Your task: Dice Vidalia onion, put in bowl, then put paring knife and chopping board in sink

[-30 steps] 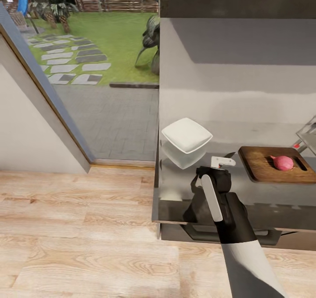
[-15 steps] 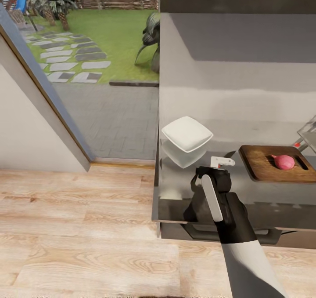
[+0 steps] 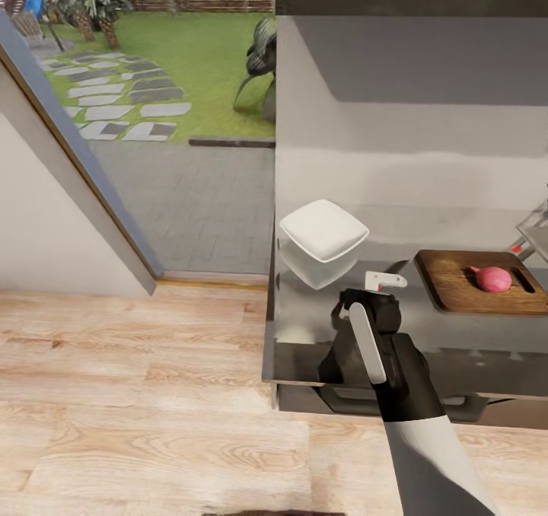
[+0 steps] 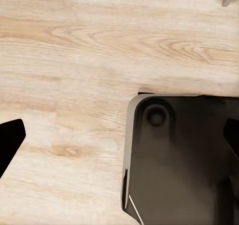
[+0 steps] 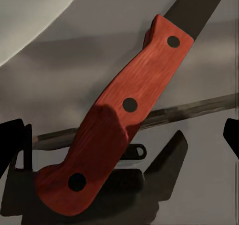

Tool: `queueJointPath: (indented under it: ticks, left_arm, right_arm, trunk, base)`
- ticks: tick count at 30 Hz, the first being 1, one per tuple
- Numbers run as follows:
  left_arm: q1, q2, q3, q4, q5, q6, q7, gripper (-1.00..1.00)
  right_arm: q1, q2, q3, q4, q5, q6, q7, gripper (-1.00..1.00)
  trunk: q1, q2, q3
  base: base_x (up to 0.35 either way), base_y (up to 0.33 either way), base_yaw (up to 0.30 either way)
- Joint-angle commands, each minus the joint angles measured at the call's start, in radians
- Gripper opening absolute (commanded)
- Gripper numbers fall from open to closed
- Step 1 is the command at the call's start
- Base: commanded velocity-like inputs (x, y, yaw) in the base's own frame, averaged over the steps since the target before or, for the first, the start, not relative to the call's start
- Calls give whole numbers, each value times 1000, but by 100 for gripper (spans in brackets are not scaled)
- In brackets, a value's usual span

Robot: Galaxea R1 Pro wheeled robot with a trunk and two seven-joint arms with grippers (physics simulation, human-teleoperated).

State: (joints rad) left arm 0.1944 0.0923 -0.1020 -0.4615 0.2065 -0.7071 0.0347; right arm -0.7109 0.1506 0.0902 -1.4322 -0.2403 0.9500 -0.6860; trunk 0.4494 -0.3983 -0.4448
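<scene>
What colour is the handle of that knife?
The paring knife has a red wooden handle with three dark rivets and a dark blade; the right wrist view shows it best.

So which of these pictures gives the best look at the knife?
The right wrist view: the paring knife lies close under the camera, its red riveted handle plain and the dark blade running off the edge. In the head view the right arm covers most of it. The left wrist view looks at wooden floor.

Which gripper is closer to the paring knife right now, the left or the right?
Right. The right gripper hovers directly over the paring knife, fingers straddling its red handle on the countertop. The left gripper hangs over the wooden floor, away from it.
</scene>
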Motion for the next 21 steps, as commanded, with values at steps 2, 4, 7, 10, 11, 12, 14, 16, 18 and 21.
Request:
queueJointPath:
  ticks: [2,4,7,10,11,12,14,16,18,21]
  left_arm:
    - [0,2,-8,-2,9,-2,4,100]
    - [0,2,-8,-2,9,-2,4,100]
    - [0,2,-8,-2,9,-2,4,100]
    - [0,3,-8,-2,9,-2,4,100]
    - [0,2,-8,-2,10,-2,4,100]
    - [1,2,-8,-2,10,-2,4,100]
    - [1,2,-8,-2,9,-2,4,100]
    - [1,2,-8,-2,9,-2,4,100]
    - [1,2,-8,-2,9,-2,4,100]
    - [0,2,-8,-2,10,-2,4,100]
  right_arm:
    - [-1,0,1,-1,-10,3,-10,100]
    - [-1,0,1,-1,-10,3,-10,100]
    - [-1,0,0,0,-11,3,-10,100]
    - [-1,0,1,1,-11,3,-10,100]
    - [-1,0,1,1,-11,3,-10,100]
    - [-1,0,1,1,-11,3,-10,100]
    - [-1,0,1,1,-11,3,-10,100]
    - [-1,0,1,1,-11,3,-10,100]
    - [-1,0,1,1,-11,3,-10,100]
    - [-1,0,1,1,-10,3,-10,100]
  trunk:
    - [1,-2,-1]
    - [1,-2,-1]
    - [1,-2,-2]
    - [1,-2,-2]
    - [1,-2,-3]
    - [1,-2,-3]
    - [1,-2,-4]
    - [1,-2,-6]
    - [1,-2,-8]
    - [1,-2,-12]
  base:
    - [0,-121,0]
    - [0,-104,0]
    - [0,-44,0]
    - [0,-18,0]
    - [0,-8,0]
    - [0,-7,0]
    - [0,-4,0]
    - [0,-2,0]
    - [0,-1,0]
    - [0,0,0]
